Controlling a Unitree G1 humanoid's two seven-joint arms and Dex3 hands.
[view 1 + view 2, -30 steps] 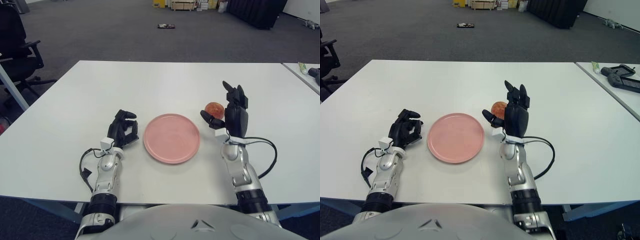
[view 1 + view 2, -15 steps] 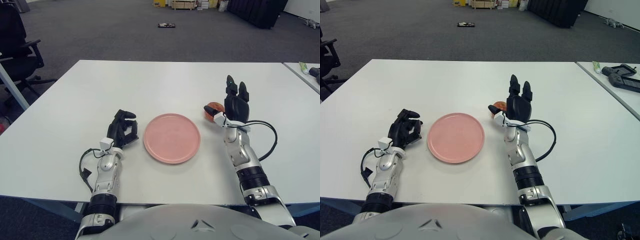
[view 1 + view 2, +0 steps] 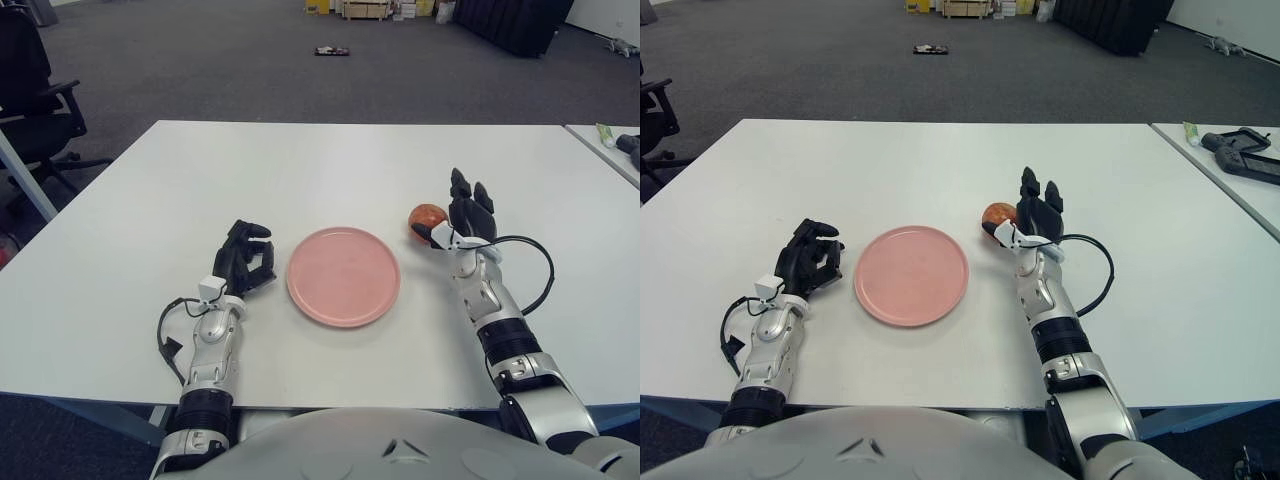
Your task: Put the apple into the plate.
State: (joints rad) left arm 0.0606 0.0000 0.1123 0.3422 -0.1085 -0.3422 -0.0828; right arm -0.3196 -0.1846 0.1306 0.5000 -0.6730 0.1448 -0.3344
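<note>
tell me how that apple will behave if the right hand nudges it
The apple is round and sits on the flat table, so a nudge would probably roll it. Its skin looks smooth, perhaps slippery. The right hand is beside it, on the side away from the plate.

bare table (image 3: 340,165) lies between apple (image 3: 427,217) and plate (image 3: 344,276), nothing in between.

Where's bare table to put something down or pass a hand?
Free: the wide far half of the table beyond the plate. Crowded: right of the plate, where the right hand sits against the apple.
</note>
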